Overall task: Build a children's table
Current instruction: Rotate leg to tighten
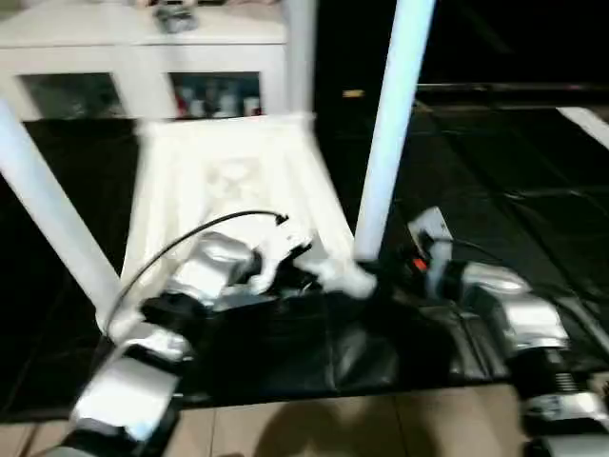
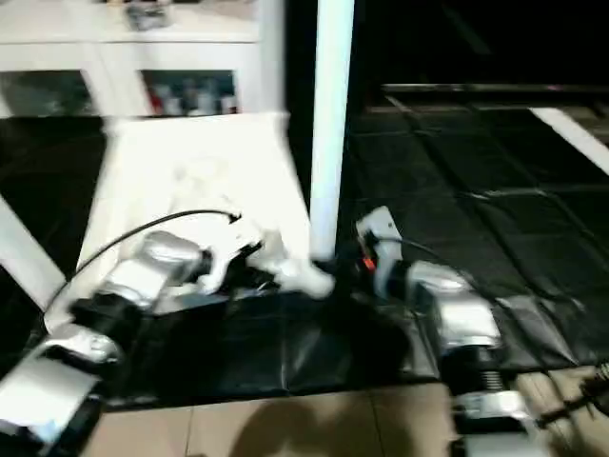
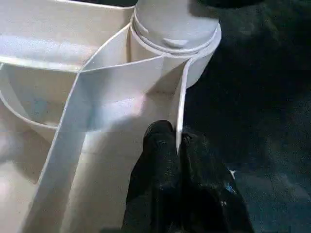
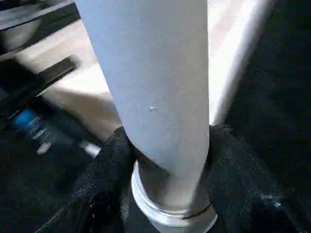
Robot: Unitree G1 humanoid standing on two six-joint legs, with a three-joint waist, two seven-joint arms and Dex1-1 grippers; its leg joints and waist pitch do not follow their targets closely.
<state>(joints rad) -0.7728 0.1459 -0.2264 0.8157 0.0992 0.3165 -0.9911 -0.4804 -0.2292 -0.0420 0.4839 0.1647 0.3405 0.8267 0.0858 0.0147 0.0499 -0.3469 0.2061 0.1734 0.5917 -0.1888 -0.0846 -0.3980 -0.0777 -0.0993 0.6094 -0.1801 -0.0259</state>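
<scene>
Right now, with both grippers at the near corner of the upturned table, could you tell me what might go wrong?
1. The right gripper holds the leg only near its base, at the corner socket; the tall leg could lean or bind if twisted off-axis.
2. The left gripper pinches just the thin rim of the table top; it may slip, and the top could shift on the black floor mat.

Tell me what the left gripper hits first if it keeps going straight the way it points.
Most likely the corner socket of the table top, where a leg is seated. The left gripper, shut on the rim wall, points along it towards that socket; depth is uncertain.
</scene>
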